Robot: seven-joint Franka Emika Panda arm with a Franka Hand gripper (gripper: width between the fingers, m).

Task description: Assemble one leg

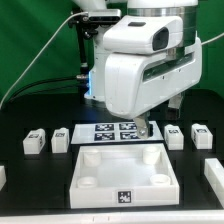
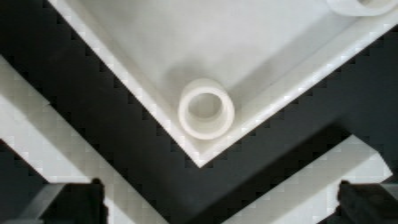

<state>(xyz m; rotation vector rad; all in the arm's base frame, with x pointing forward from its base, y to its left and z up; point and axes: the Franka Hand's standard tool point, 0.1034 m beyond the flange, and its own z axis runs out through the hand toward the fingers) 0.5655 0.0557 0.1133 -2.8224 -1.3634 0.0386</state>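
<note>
Four small blocky legs of smooth white plastic, each tagged, sat on the matte black counter [image 1: 40,195], two on either side of the marker board [image 1: 113,130]. The leg [image 1: 175,136] nearest the arm lay untouched. The gripper [image 2: 210,196] hung with its fingers wide apart, holding nothing, above the white panel [image 2: 160,60], over a corner with a round socket [image 2: 208,108].

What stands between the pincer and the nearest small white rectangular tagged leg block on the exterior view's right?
Nothing visible. The open pincer hangs above a corner of the large white square panel; only bare black table separates it from that leg.
</note>
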